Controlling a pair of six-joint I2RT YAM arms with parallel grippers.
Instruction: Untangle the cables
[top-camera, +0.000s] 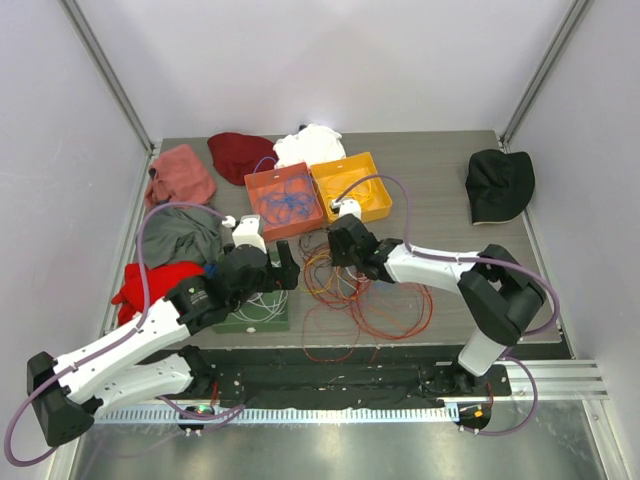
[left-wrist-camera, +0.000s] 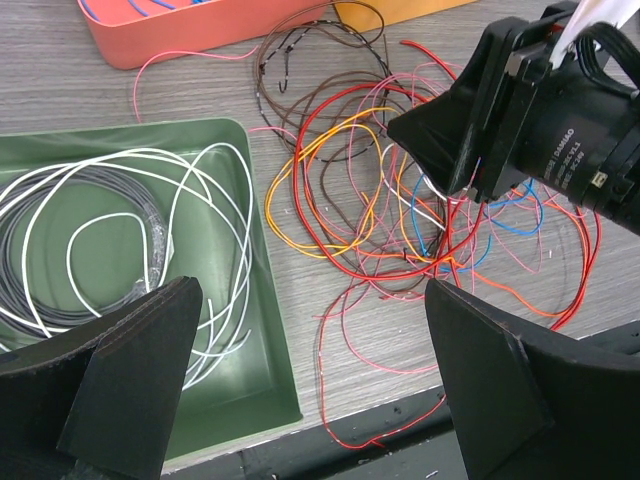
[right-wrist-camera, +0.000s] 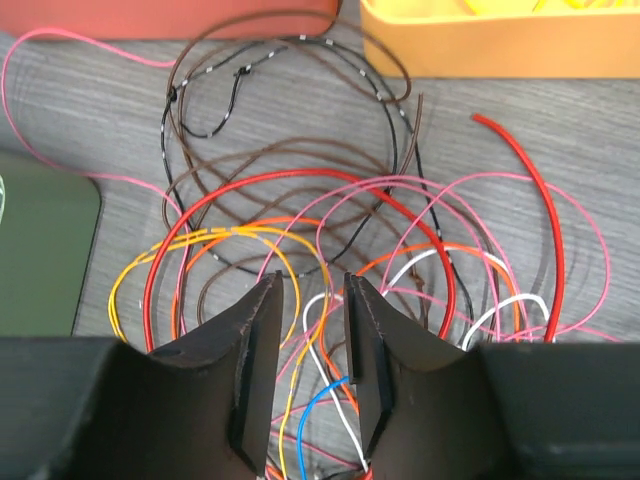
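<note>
1. Wide-spread black fingers (left-wrist-camera: 130, 390) of the left tool (left-wrist-camera: 312, 300) fill the near corners of its wrist view. This tool is fully open and holds nothing.
2. Below it lies a green tray (left-wrist-camera: 268, 300) with white and grey wire coiled inside, on a grey wood-grain tabletop (top-camera: 450, 230).
3. Just right of the tray, the cables (top-camera: 350, 295) lie in one loose tangle on the tabletop: thin red, orange, yellow, pink, brown, white and blue loops crossing one another.
4. On the far side of the tangle sit a coral bin (top-camera: 262, 180) holding blue wire and an orange bin (top-camera: 372, 165).
5. Directly over the tangle's far-left part hangs the right tool (right-wrist-camera: 312, 285), pointing down. Its jaws stand part-way apart with a clear gap. White, pink, orange and blue strands pass through that gap, running near to far, so the jaws would pinch across them. Nothing looks clamped.
6. Judged from this, the right tool is the nearer one: the strands lie straight beneath it, while the left tool waits off the tangle's left edge.
7. From its near-right base, the right arm bends at the elbow and reaches left towards the middle. From the near left, the left arm stretches diagonally towards the tray.
</note>
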